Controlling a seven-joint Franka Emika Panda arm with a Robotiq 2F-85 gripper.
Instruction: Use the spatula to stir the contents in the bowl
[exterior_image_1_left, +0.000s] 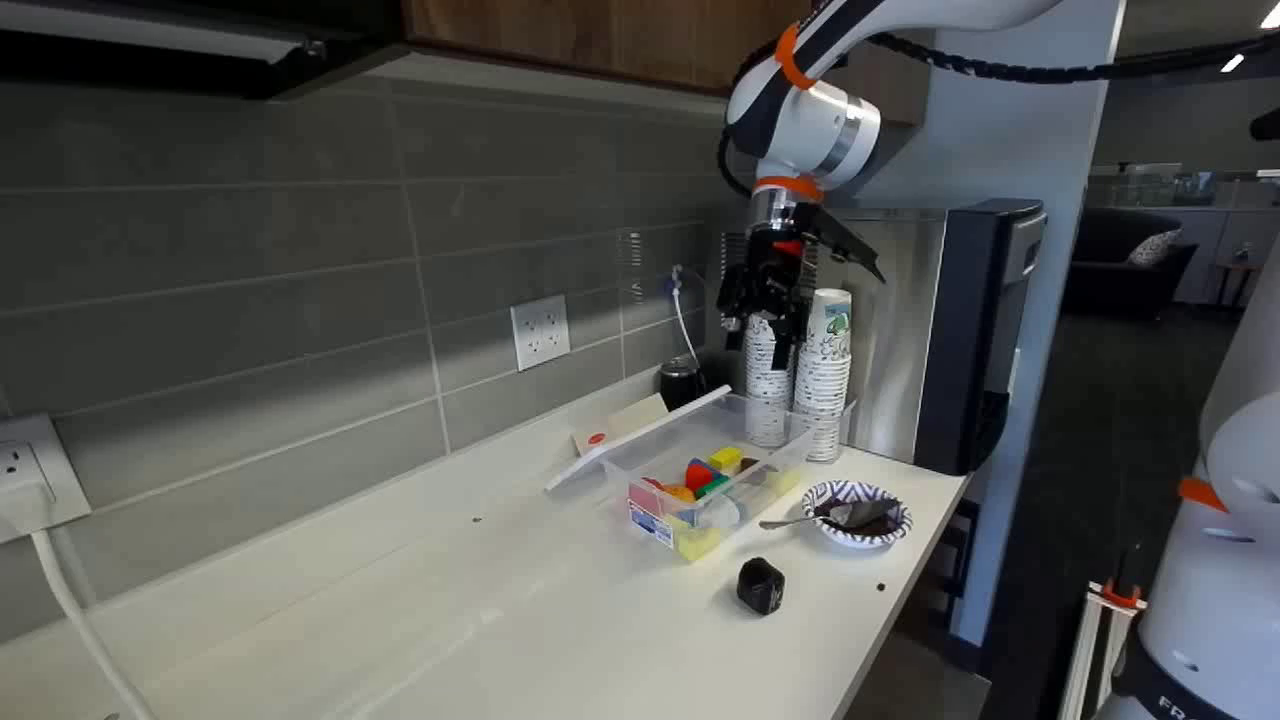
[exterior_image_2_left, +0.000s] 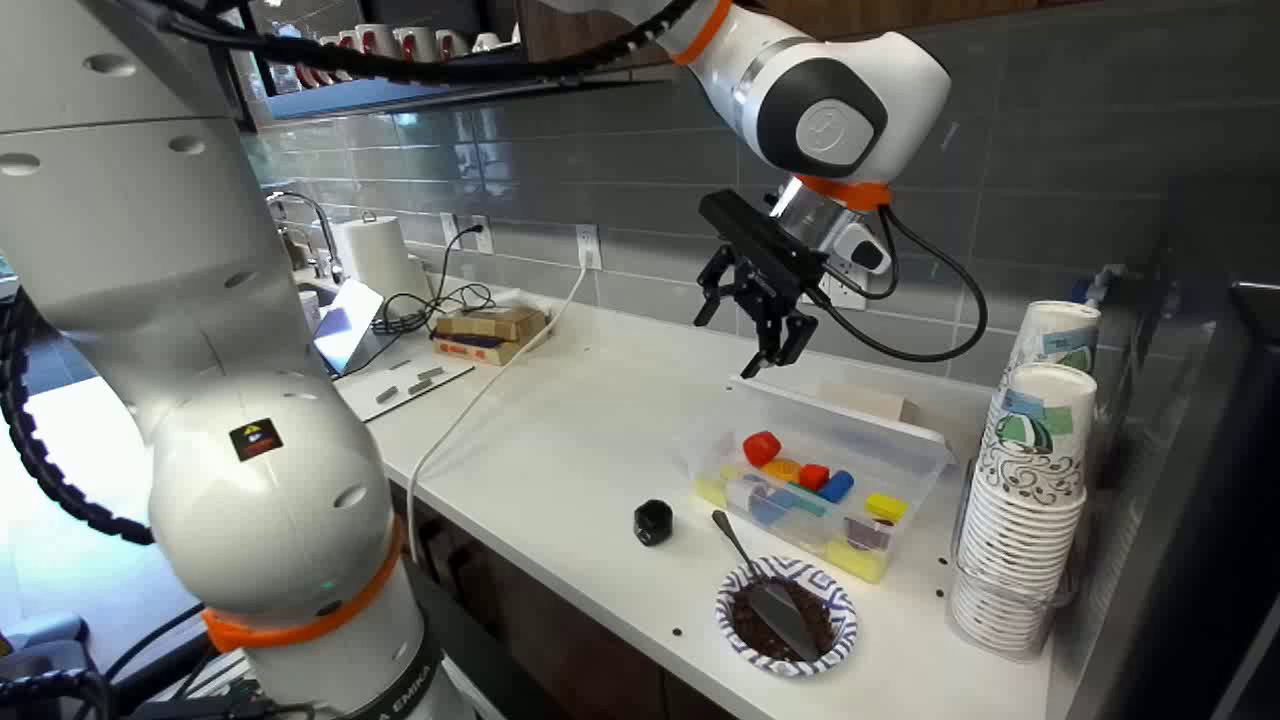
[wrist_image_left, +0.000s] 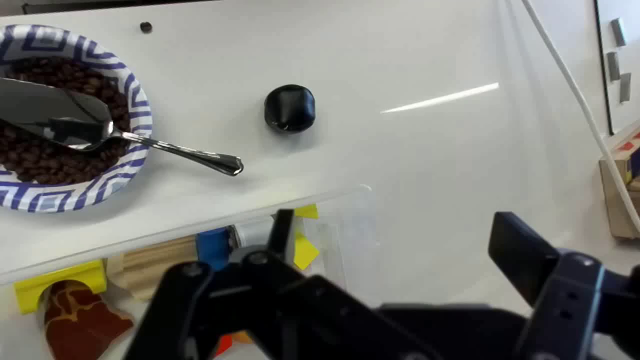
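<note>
No stirring under way; spatula (exterior_image_2_left: 768, 597) lies unheld in the bowl (wrist_image_left: 139, 107)

Position: the bowl stands upright on the counter (wrist_image_left: 375, 150), holding dark brown beans (wrist_image_left: 55, 167). A clear tub (exterior_image_2_left: 850, 445) of coloured pieces (exterior_image_2_left: 782, 470) is just beside the bowl, not touching it. The spatula's blade rests on the beans and its handle (wrist_image_left: 215, 161) passes out over the bowl's rim. A dark speck (wrist_image_left: 146, 27), possibly a stray bean, lies near the bowl.

Tool: the gripper (wrist_image_left: 395, 230) hangs higher than the bowl and well clear of it, its jaws spread wide with nothing between them.

Progress: bowl, beans and spatula are in place together. No grasp is made. Nothing visible tells stirred beans from unstirred, so completion is left undetermined. If work is yet to start, then in my judgement everything remains: reach the bowl, grip the handle, sweep the blade through.
</note>
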